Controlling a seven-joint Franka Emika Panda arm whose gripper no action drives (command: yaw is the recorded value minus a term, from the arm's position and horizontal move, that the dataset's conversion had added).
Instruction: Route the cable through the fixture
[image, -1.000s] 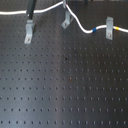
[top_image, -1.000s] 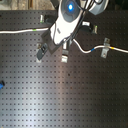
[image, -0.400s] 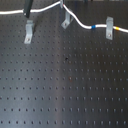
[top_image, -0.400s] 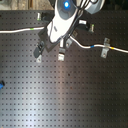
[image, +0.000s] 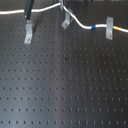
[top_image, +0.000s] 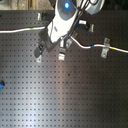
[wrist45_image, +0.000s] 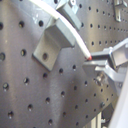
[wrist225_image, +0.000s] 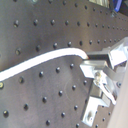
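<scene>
The white cable (image: 80, 23) runs along the far side of the black pegboard. It carries a blue band (image: 93, 27) and a yellow band (image: 116, 30). It passes the middle fixture (image: 65, 21) and the right fixture (image: 109, 27). The middle fixture stands just below my gripper (image: 28, 14). In the second exterior view the arm (top_image: 64, 20) covers the cable's middle, and a green band (top_image: 31, 31) shows at the second exterior view's left. In both wrist views the fingers (wrist225_image: 96, 63) are shut on the cable (wrist225_image: 45, 56). In the first wrist view the cable lies across a grey bracket (wrist45_image: 54, 36).
The black pegboard (image: 65, 85) fills most of the first exterior view. A small blue object (top_image: 1, 84) lies at the second exterior view's left edge. The three fixtures also show in the second exterior view, the right one (top_image: 104, 49) with the cable at it.
My gripper has moved toward the left in both exterior views, carrying the cable with it, and now hangs near the middle fixture.
</scene>
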